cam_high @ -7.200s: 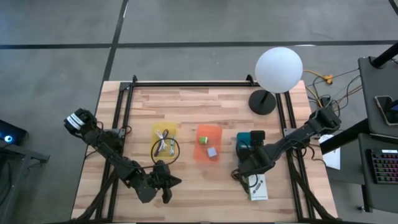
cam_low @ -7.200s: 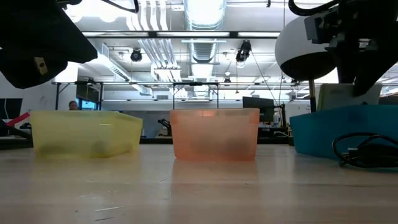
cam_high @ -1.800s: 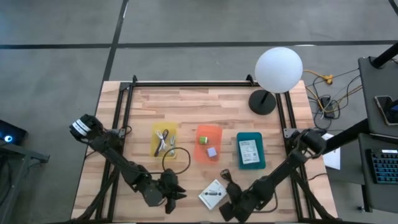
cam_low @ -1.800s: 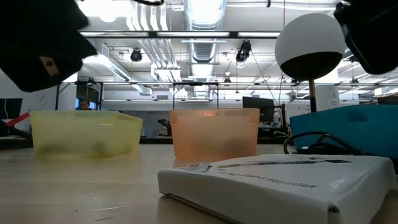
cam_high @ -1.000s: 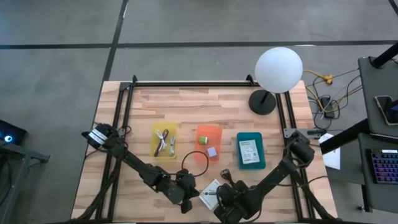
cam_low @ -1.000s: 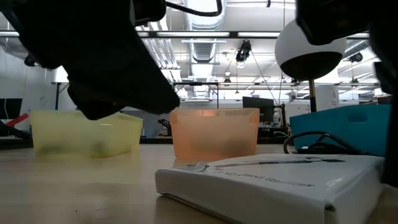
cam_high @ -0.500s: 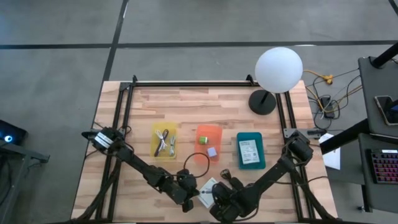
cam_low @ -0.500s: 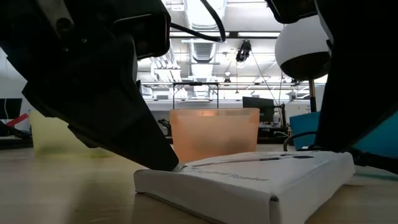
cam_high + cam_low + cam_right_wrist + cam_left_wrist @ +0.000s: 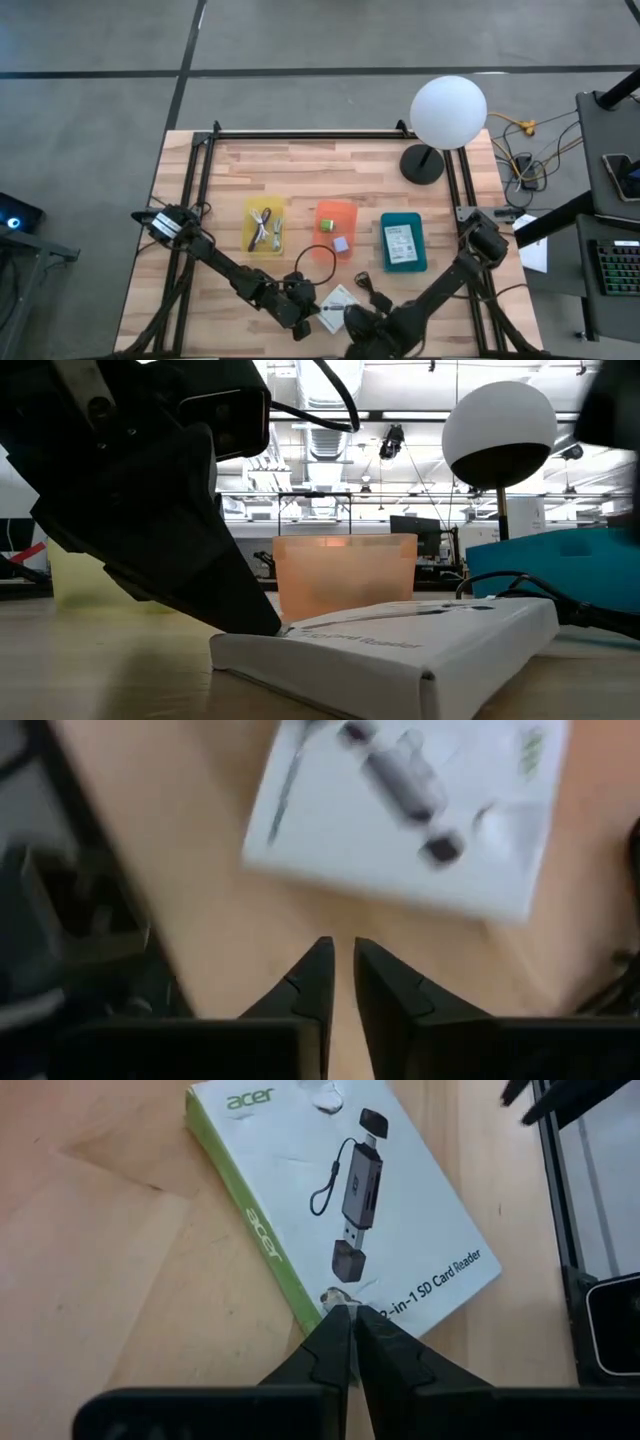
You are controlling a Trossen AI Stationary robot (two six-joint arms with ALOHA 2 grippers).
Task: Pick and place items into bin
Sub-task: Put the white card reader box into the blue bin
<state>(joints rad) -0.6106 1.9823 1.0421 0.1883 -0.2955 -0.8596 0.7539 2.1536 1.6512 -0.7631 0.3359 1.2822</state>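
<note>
The left hand (image 9: 352, 1320), fingers pressed together, touches the edge of the white card-reader packet (image 9: 345, 1200) lying flat near the tabletop's (image 9: 350, 180) front edge. The right hand (image 9: 338, 952), nearly closed and empty, hovers just beside the packet

So, quick count: three small translucent plastic bins lined up mid-table, one yellow (image 9: 264, 224), one orange (image 9: 336, 229), one teal (image 9: 403, 243). Two white printed card-reader boxes, one lying flat in the teal bin (image 9: 400, 241) and one on the bare wood (image 9: 339, 302) at the near edge. Two tiny cubes in the orange bin, one green (image 9: 326, 226) and one pale purple (image 9: 341, 243). One black cord loop (image 9: 320, 256) beside the orange bin. One white globe lamp on a black base (image 9: 448, 112). Two dark robot arms. The cords bundled in the yellow bin come to about three.
</note>
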